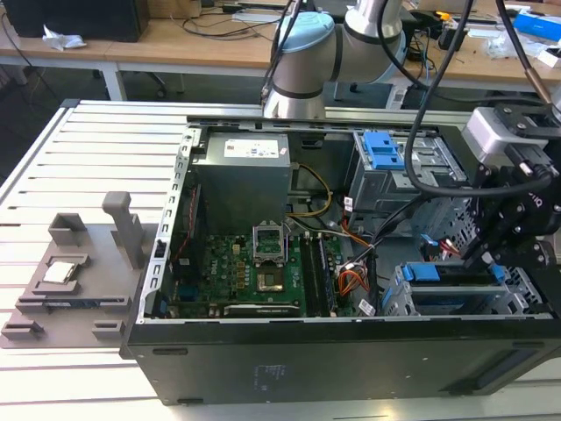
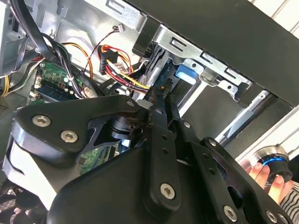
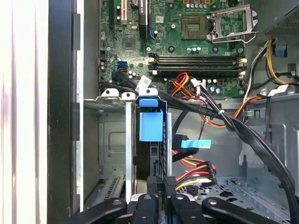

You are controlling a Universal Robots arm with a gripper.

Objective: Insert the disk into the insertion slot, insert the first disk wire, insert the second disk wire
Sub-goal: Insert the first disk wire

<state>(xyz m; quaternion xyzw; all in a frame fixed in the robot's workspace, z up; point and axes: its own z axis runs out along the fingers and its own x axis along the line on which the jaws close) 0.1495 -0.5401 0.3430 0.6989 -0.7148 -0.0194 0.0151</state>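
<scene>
The disk (image 3: 151,126) stands on edge inside the insertion slot (image 3: 114,140), its blue frame showing at the end nearer the circuit board (image 3: 187,37). It looks seated or nearly so, held upright by the slot's metal walls.

The pincer (image 3: 163,183) meets the disk's other end with its fingers drawn almost together. Nothing shows plainly between them, so I judge it is bearing on the disk's edge rather than carrying anything.

Just beside it lie the red, yellow and black power wires (image 3: 196,171), and near them a flat cable with a blue tag (image 3: 196,143). Both seem to lie loose, not yet plugged in.

A thick black cable bundle (image 3: 224,116) crosses close by and crowds the approach. In the exterior view the taller bay with the blue latch (image 1: 381,149) stands behind, inside the computer case (image 1: 307,360) on the worktop (image 1: 88,149).
</scene>
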